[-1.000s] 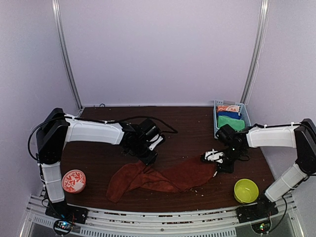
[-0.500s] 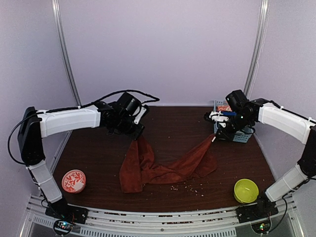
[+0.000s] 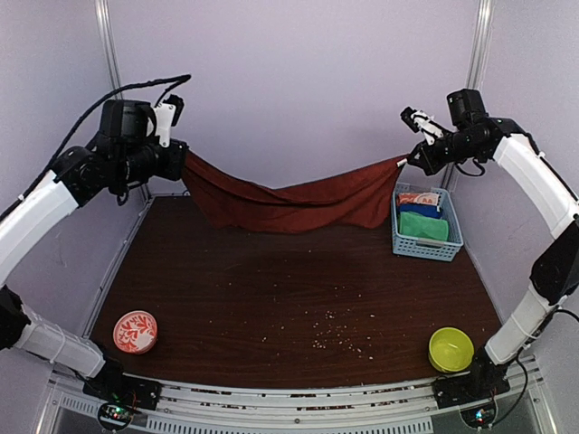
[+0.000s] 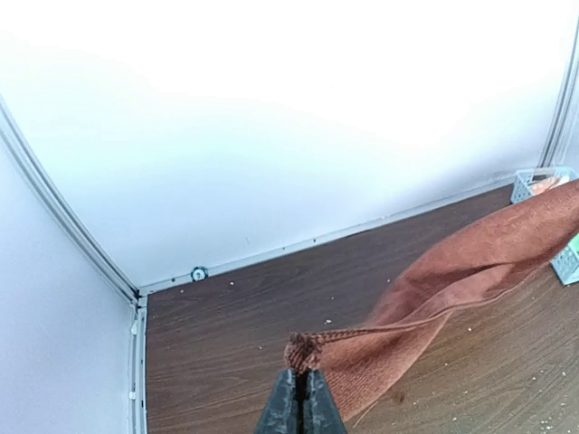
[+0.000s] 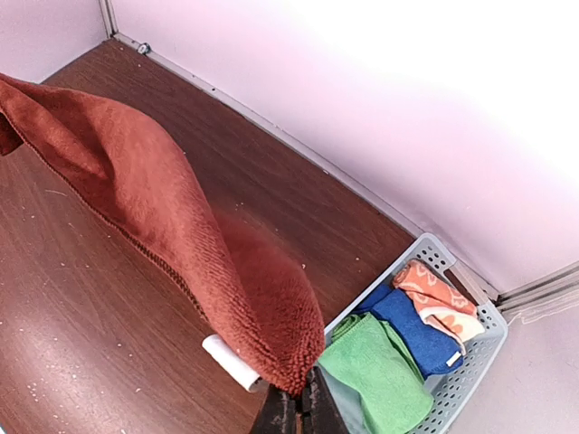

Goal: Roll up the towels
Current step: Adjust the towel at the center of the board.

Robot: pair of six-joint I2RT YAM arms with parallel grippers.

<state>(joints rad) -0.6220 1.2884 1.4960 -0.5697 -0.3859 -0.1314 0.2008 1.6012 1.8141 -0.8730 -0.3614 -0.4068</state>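
Observation:
The rust-red towel (image 3: 289, 201) hangs high over the back of the table, stretched and sagging between my two arms. My left gripper (image 3: 184, 159) is shut on its left corner (image 4: 306, 351), and the cloth trails off to the right in that wrist view. My right gripper (image 3: 403, 163) is shut on the opposite corner (image 5: 303, 366), with the towel (image 5: 163, 208) draping away to the left. A green towel (image 3: 423, 226) lies folded in the basket, also seen as the green towel (image 5: 380, 375) in the right wrist view.
A light blue basket (image 3: 450, 249) at the back right holds the green, a blue (image 5: 412, 325) and an orange-patterned cloth (image 5: 432, 287). A red patterned bowl (image 3: 135, 331) sits front left, a yellow-green bowl (image 3: 450, 349) front right. Crumbs (image 3: 330, 330) dot the wooden table.
Both arms rose and spread apart towards the back, lifting the rust-red towel off the table until it hangs stretched between them. The left gripper closed on its corner.

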